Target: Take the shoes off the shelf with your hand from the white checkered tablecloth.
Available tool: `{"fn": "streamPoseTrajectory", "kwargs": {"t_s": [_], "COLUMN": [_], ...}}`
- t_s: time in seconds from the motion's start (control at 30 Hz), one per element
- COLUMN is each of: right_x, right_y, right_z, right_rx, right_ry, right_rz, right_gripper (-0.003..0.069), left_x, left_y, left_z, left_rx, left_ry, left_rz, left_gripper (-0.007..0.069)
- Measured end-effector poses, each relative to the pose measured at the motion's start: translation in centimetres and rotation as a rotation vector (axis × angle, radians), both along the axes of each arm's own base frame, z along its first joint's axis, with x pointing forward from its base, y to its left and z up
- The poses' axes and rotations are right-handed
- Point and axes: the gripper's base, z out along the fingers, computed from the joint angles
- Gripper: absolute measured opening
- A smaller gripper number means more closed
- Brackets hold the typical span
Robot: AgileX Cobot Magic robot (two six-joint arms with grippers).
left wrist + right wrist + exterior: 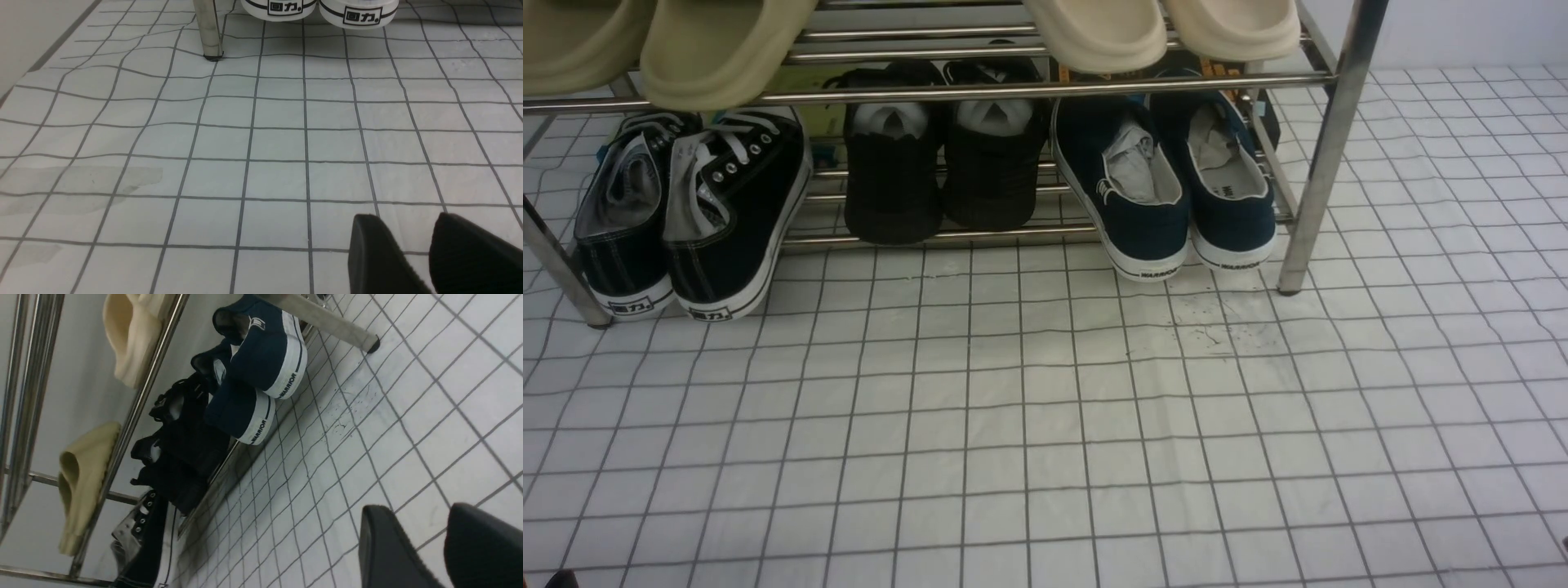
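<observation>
The navy-blue shoes (1168,192) stand side by side on the lower tier of the chrome shelf (1327,155), at its right end, heels toward me and paper inside. They also show in the right wrist view (265,359), with "WARRIOR" on the white soles. The white checkered tablecloth (1045,425) covers the floor in front. My left gripper (404,218) is open and empty, low over the cloth near the shelf's left leg (208,28). My right gripper (416,508) is open and empty over the cloth, well short of the navy shoes. Neither gripper shows in the front view.
Black lace-up sneakers (686,212) sit at the lower tier's left end and all-black slip-ons (943,163) in the middle. Beige slippers (719,49) lie on the upper tier. The shelf's right leg (327,322) stands just beside the navy shoes. Dark scuffs (1209,331) mark the cloth.
</observation>
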Motion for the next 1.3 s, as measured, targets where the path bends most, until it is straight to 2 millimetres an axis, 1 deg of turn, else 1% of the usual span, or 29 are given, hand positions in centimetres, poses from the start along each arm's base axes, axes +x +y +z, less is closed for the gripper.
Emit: {"fn": "streamPoseTrajectory", "kwargs": {"t_s": [0.1,0.2,0.27,0.37,0.4,0.43,0.47,0.5,0.53,0.57,0.6,0.63,0.67,0.7,0.77,0.8,0.83,0.87,0.9,0.93,0.97,1.03,1.1,1.13,1.2,1.3], "right_x": [-0.1,0.0,0.3,1.5,2.4,3.0,3.2,4.8,6.1,6.9,8.2,10.2,11.6,12.6,15.5,15.9,17.7,19.2,19.3,20.8,21.1,23.5,24.9,25.3,27.4,29.3], "right_y": [0.1,-0.1,-0.5,-0.7,-0.6,-0.4,-0.4,-0.1,0.1,0.1,0.2,0.3,0.3,0.4,1.2,1.5,2.9,4.2,4.2,6.1,6.6,9.7,11.7,11.9,14.6,17.0], "right_z": [-0.1,0.1,2.1,6.2,7.9,8.9,9.1,10.8,11.0,11.5,11.5,10.8,10.5,10.6,9.9,9.5,9.6,9.6,9.3,9.7,10.1,10.5,11.0,10.7,10.9,11.5], "right_rx": [0.017,-0.074,-0.222,-0.428,-0.506,-0.573,-0.579,-0.71,-0.774,-0.824,-0.884,-0.935,-0.959,-0.971,-0.981,-0.985,-0.983,-0.97,-0.972,-0.957,-0.955,-0.952,-0.969,-0.969,-1.016,-1.078], "right_ry": [0.011,-0.032,-0.117,-0.166,-0.148,-0.122,-0.113,-0.017,0.067,0.113,0.217,0.371,0.459,0.496,0.584,0.6,0.591,0.577,0.588,0.564,0.547,0.53,0.506,0.513,0.476,0.414], "right_rz": [0.013,0.004,-0.026,-0.031,-0.006,0.022,0.031,0.124,0.188,0.225,0.299,0.401,0.463,0.497,0.633,0.667,0.782,0.86,0.874,0.968,0.978,1.096,1.151,1.16,1.21,1.217], "right_gripper": [0.0237,0.0206,0.0122,0.0006,-0.0008,-0.0008,-0.0008,-0.0005,-0.0001,0.0,0.0001,0.0003,0.0003,0.0003,0.0005,0.0005,0.0005,0.0006,0.0006,0.0006,0.0006,0.0008,0.0012,0.0013,0.0022,0.004], "left_x": [0.0,0.0,0.0,0.0,0.0,0.0,0.0,0.0,0.0,0.0,0.0,0.0,0.0,0.0,0.0,0.0,0.0,0.0,0.0,0.0,0.0,0.0,0.0,0.0,0.0,0.0], "left_y": [0.0,0.0,0.0,0.0,0.0,0.0,0.0,0.0,0.0,0.0,0.0,0.0,0.0,0.0,0.0,0.0,0.0,0.0,0.0,0.0,0.0,0.0,0.0,0.0,0.0,0.0], "left_z": [0.0,0.0,0.0,0.0,0.0,0.0,0.0,0.0,0.0,0.0,0.0,0.0,0.0,0.0,0.0,0.0,0.0,0.0,0.0,0.0,0.0,0.0,0.0,0.0,0.0,0.0], "left_rx": [0.0,0.0,0.0,0.0,0.0,0.0,0.0,0.0,0.0,0.0,0.0,0.0,0.0,0.0,0.0,0.0,0.0,0.0,0.0,0.0,0.0,0.0,0.0,0.0,0.0,0.0], "left_ry": [0.0,0.0,0.0,0.0,0.0,0.0,0.0,0.0,0.0,0.0,0.0,0.0,0.0,0.0,0.0,0.0,0.0,0.0,0.0,0.0,0.0,0.0,0.0,0.0,0.0,0.0], "left_rz": [0.0,0.0,0.0,0.0,0.0,0.0,0.0,0.0,0.0,0.0,0.0,0.0,0.0,0.0,0.0,0.0,0.0,0.0,0.0,0.0,0.0,0.0,0.0,0.0,0.0,0.0], "left_gripper": [0.024,0.024,0.024,0.024,0.024,0.024,0.024,0.024,0.024,0.024,0.024,0.024,0.024,0.024,0.024,0.024,0.024,0.024,0.024,0.024,0.024,0.024,0.024,0.024,0.024,0.024]}}
